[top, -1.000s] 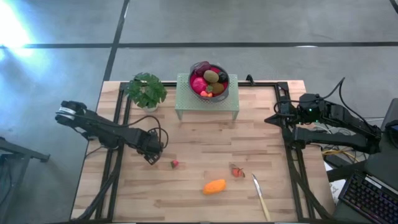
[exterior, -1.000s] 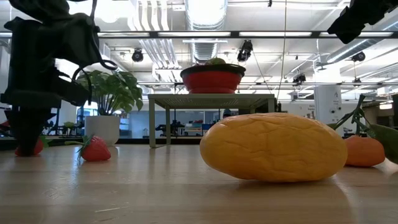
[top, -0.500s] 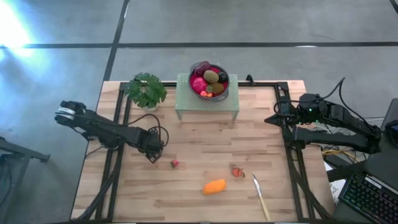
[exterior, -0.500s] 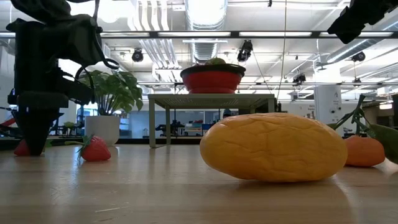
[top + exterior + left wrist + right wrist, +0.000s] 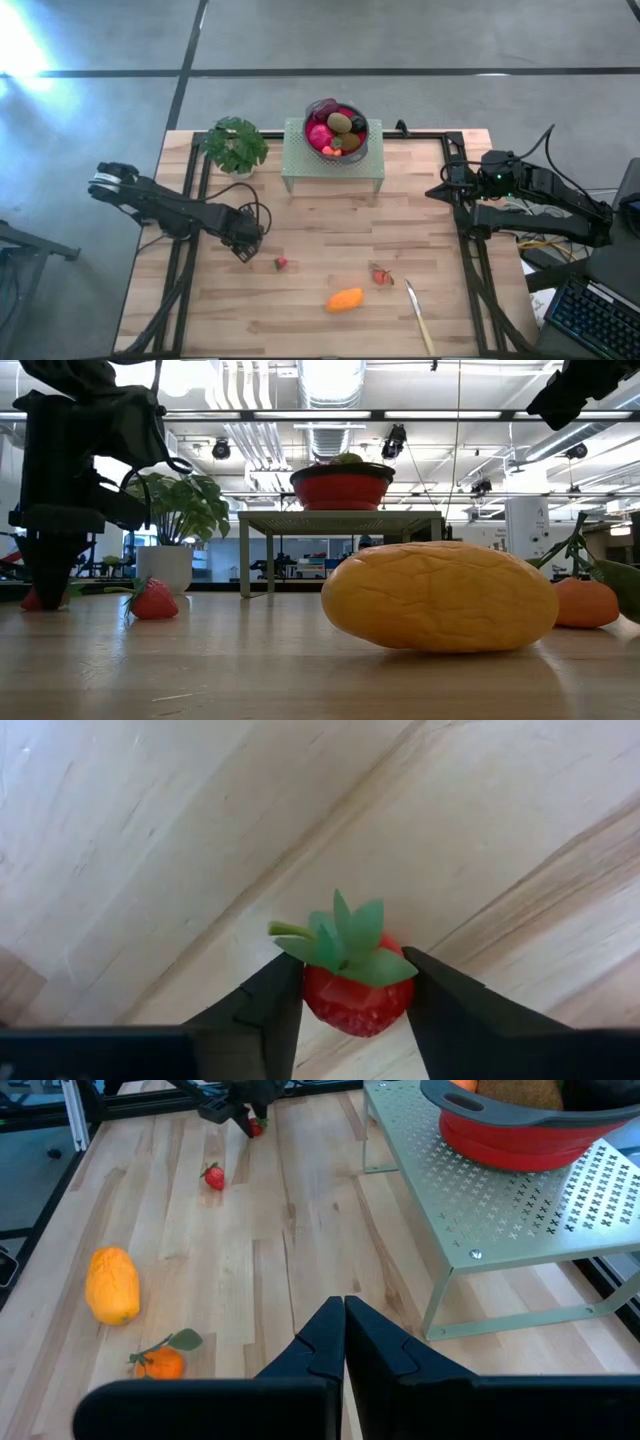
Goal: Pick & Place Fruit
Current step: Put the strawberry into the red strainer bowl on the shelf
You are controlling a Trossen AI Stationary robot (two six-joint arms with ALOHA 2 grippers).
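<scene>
Your left gripper [image 5: 350, 1005] grasps a strawberry [image 5: 355, 990]; right gripper [image 5: 344, 1325] clenched; the red bowl [image 5: 347, 146] holds mixed fruit [image 5: 335, 131].

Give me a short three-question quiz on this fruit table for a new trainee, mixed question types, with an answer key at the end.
1. True or false: the left gripper has its fingers on either side of a strawberry lying on the table.
2. Where does the red bowl of fruit sit?
A. directly on the wooden table
B. on the perforated green stand
C. beside the keyboard
3. Fill in: the yellow-orange oval fruit lies on the table between a second strawberry and the slim pale ____.

Key
1. True
2. B
3. utensil
</scene>
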